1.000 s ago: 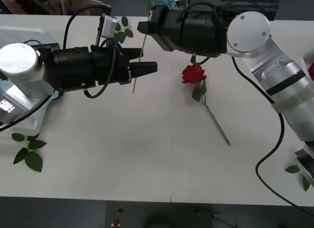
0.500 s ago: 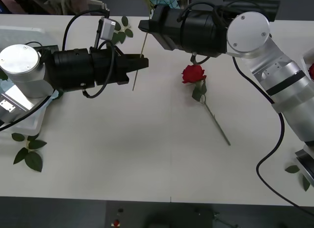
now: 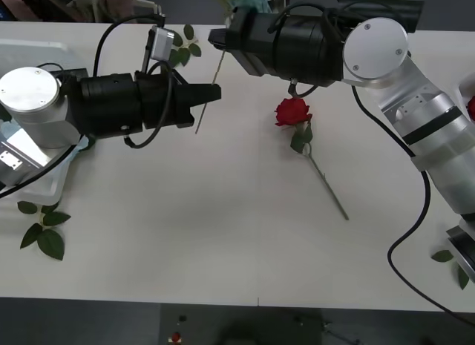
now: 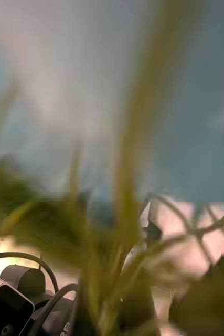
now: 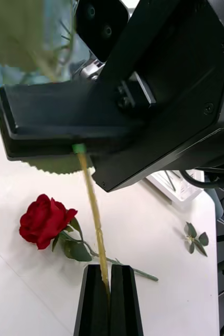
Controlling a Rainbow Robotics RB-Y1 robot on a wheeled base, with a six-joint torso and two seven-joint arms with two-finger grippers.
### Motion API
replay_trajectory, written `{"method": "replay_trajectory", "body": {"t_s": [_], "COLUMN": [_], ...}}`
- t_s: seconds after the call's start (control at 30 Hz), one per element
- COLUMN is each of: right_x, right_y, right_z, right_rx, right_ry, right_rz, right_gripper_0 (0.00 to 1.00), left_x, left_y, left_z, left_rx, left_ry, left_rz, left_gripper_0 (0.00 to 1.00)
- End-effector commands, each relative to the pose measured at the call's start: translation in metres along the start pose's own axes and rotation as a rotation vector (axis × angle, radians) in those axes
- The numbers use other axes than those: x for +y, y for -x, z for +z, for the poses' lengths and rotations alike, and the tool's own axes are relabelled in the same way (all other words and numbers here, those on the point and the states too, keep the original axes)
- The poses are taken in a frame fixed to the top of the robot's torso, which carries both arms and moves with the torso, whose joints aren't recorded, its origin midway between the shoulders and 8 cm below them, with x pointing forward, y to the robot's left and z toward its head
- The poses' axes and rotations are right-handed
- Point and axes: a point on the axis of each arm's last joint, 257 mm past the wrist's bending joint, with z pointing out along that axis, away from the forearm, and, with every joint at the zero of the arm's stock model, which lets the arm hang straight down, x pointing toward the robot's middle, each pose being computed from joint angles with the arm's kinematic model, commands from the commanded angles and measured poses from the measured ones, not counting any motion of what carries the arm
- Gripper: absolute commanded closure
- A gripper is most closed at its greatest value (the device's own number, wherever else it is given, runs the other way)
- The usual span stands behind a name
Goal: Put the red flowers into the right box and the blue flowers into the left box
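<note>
my left gripper, black fingers pressed together, pinches the thin yellow-green flower stem at its low end – my right gripper clamps it higher, at the table's far side. one deep-red artificial rose lies right of both.

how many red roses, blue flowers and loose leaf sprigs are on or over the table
red rose lying on the table: 1
blue flower, held between left gripper and right gripper: 1
leaf sprigs: 3
total: 5
</note>
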Motion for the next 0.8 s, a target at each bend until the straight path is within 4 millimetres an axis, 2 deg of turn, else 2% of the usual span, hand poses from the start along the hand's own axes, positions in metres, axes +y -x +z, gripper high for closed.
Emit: {"method": "replay_trajectory", "body": {"t_s": [0.03, 0.07, 0.1, 0.23, 0.27, 0.3, 0.37, 0.4, 0.47, 0.5, 0.57, 0.6, 0.67, 0.7, 0.77, 0.8], "right_x": [0.013, 0.012, 0.01, 0.009, 0.007, 0.005, -0.005, -0.01, -0.039, -0.046, -0.076, -0.083, -0.11, -0.118, -0.143, -0.149], "right_y": [0.024, 0.027, 0.027, 0.023, 0.021, 0.019, 0.008, 0.004, -0.013, -0.018, -0.037, -0.043, -0.058, -0.061, -0.072, -0.074], "right_z": [-0.007, -0.008, -0.008, -0.012, -0.014, -0.016, -0.026, -0.031, -0.055, -0.061, -0.09, -0.097, -0.12, -0.125, -0.142, -0.145], "right_rx": [-0.025, -0.03, -0.03, -0.001, 0.012, 0.024, 0.092, 0.116, 0.217, 0.242, 0.336, 0.356, 0.408, 0.42, 0.458, 0.466], "right_ry": [-0.015, -0.029, -0.034, -0.04, -0.044, -0.049, -0.081, -0.095, -0.197, -0.224, -0.344, -0.373, -0.488, -0.52, -0.626, -0.649], "right_rz": [-0.079, -0.11, -0.115, -0.112, -0.104, -0.099, -0.079, -0.064, -0.054, -0.056, -0.081, -0.087, -0.118, -0.131, -0.172, -0.185], "right_gripper_0": [0.11, 0.08, 0.07, 0.07, 0.07, 0.07, 0.07, 0.07, 0.07, 0.07, 0.07, 0.07, 0.07, 0.07, 0.07, 0.07], "left_x": [0.017, 0.024, 0.026, 0.039, 0.049, 0.055, 0.082, 0.09, 0.123, 0.13, 0.153, 0.158, 0.175, 0.179, 0.195, 0.198], "left_y": [0.024, 0.025, 0.026, 0.03, 0.028, 0.027, 0.026, 0.026, 0.026, 0.026, 0.023, 0.022, 0.02, 0.018, 0.015, 0.013], "left_z": [-0.03, -0.046, -0.054, -0.109, -0.131, -0.142, -0.191, -0.204, -0.261, -0.273, -0.321, -0.331, -0.371, -0.38, -0.411, -0.415], "left_rx": [0.045, 0.073, 0.086, 0.176, 0.219, 0.238, 0.31, 0.324, 0.367, 0.372, 0.4, 0.407, 0.43, 0.434, 0.439, 0.439], "left_ry": [0.053, 0.071, 0.077, 0.114, 0.148, 0.167, 0.257, 0.286, 0.421, 0.449, 0.557, 0.578, 0.668, 0.687, 0.761, 0.774], "left_rz": [0.055, 0.066, 0.067, 0.058, 0.065, 0.066, 0.062, 0.061, 0.047, 0.041, 0.024, 0.021, 0.016, 0.011, -0.005, -0.008], "left_gripper_0": [1.0, 1.0, 1.0, 1.0, 1.0, 1.0, 1.0, 1.0, 1.0, 1.0, 1.0, 1.0, 1.0, 1.0, 1.0, 1.0]}}
